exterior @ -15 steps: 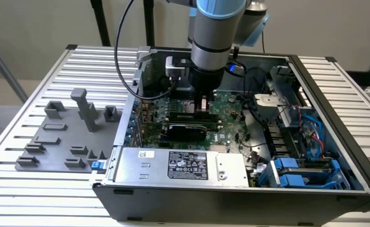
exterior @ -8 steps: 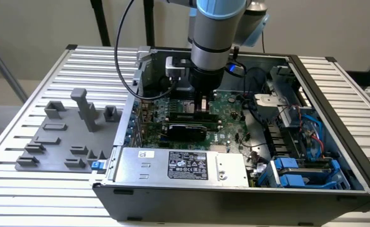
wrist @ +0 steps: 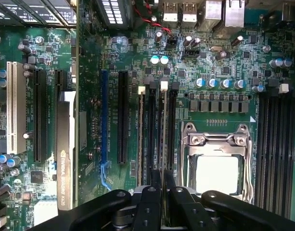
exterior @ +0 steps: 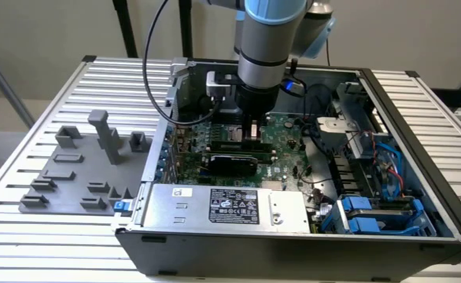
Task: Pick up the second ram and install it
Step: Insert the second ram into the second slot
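Observation:
My gripper reaches down into the open computer case, just above the green motherboard. In the wrist view the gripper is shut on the second ram, a slim dark stick seen edge-on. The stick lies in line with one of the long memory slots, next to the processor socket. How deep it sits in the slot I cannot tell. One slot further from the socket holds another stick.
A wide black card crosses the motherboard beside the gripper. The power supply fills the case's front. Cables and blue drive bays crowd the exterior view's right. A grey fixture plate with posts lies outside the case on the slatted table.

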You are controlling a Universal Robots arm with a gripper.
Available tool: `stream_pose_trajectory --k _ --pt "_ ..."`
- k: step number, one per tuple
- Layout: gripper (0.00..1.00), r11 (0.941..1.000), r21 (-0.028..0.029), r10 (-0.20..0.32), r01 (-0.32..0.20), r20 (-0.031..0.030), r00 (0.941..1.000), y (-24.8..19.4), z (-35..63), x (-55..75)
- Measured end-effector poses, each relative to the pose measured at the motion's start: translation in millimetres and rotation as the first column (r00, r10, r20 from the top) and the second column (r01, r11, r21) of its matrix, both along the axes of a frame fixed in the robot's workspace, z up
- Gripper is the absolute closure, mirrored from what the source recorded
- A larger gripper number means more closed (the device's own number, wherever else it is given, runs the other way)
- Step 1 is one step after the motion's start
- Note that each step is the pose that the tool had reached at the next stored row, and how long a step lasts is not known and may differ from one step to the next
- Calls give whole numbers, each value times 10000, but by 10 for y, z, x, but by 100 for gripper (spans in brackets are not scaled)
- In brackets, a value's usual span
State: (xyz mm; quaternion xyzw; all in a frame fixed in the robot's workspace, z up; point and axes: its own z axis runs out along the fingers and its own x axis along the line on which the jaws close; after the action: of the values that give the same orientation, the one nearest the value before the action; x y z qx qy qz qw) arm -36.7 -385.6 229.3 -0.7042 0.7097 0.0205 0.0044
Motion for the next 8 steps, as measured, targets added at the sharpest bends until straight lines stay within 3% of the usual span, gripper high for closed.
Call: stream_pose_trajectory --k 8 --pt "100 10000 -5 0 0 1 10000 11 -13 0"
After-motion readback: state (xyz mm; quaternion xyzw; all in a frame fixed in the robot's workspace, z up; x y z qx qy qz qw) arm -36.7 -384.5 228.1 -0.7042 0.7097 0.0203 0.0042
